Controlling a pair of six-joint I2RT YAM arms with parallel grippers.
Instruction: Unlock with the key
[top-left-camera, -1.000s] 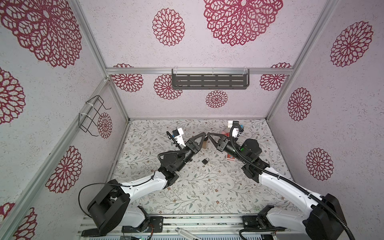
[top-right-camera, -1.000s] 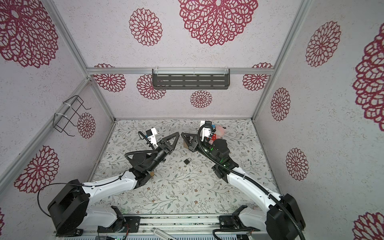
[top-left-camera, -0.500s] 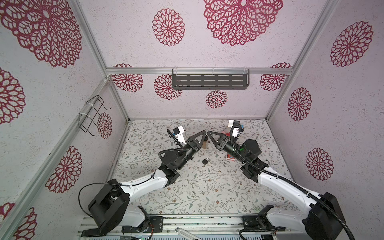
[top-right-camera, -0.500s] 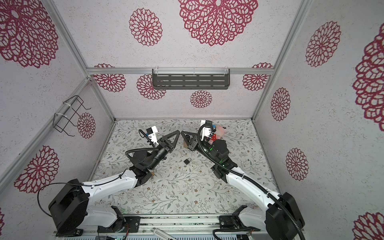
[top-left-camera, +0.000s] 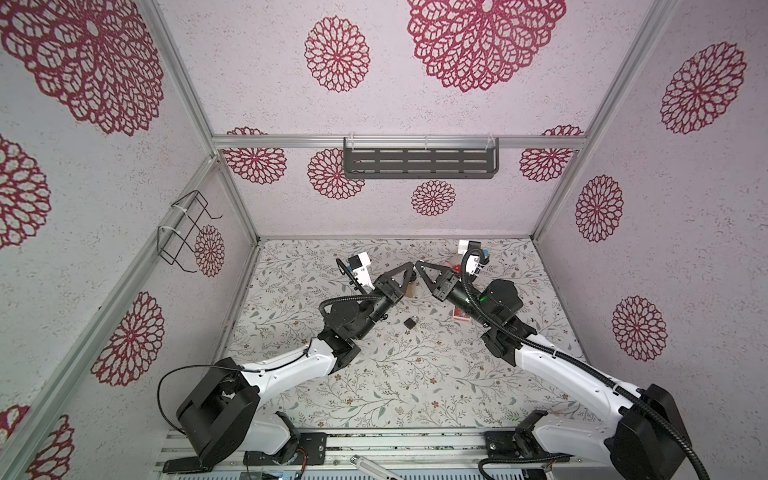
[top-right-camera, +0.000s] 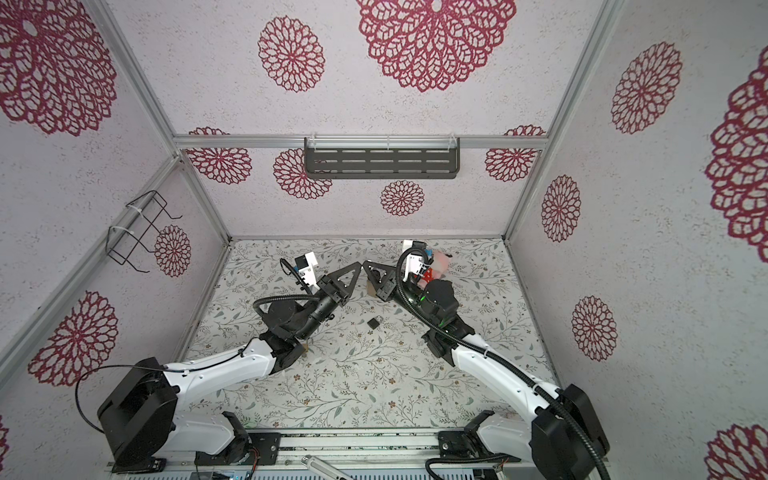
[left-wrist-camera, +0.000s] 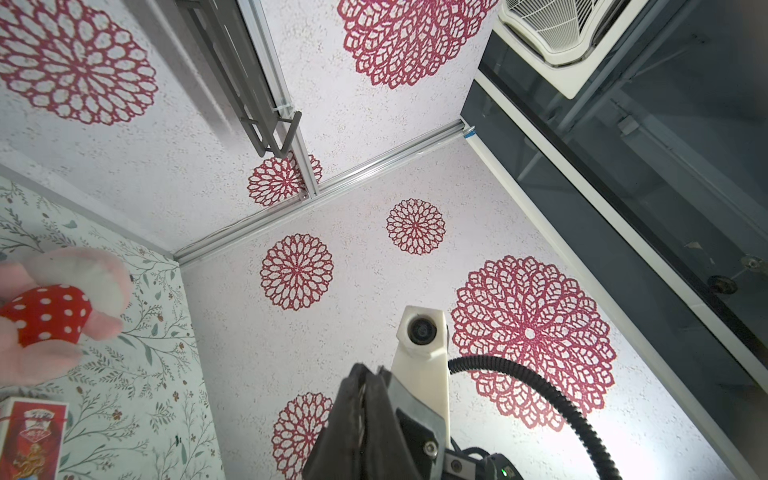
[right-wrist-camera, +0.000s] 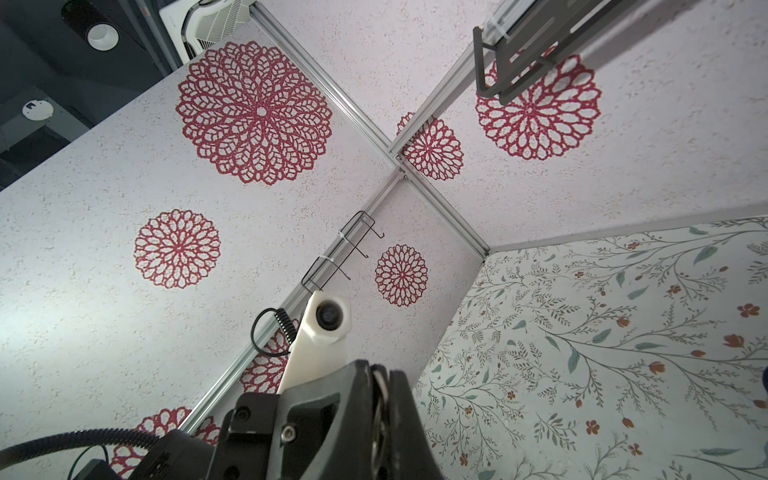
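Both arms are up over the middle of the worktop (top-left-camera: 415, 382), with their tips almost meeting. The left gripper (top-left-camera: 408, 267) has its jaws pinched fully together, and nothing shows in them. The right gripper (top-left-camera: 419, 266) is closed too. In its wrist view a sliver of silvery metal (right-wrist-camera: 379, 390) shows between the jaws, but you can't tell if that's the key. The padlock (top-left-camera: 410, 322) lies flat on the worktop between the arms, nearer than the tips, with nothing touching it.

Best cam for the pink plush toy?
Left wrist: the plush toy is close and large, though cut by the frame edge. Both top views show only a pink sliver behind the right arm. Right wrist: none.
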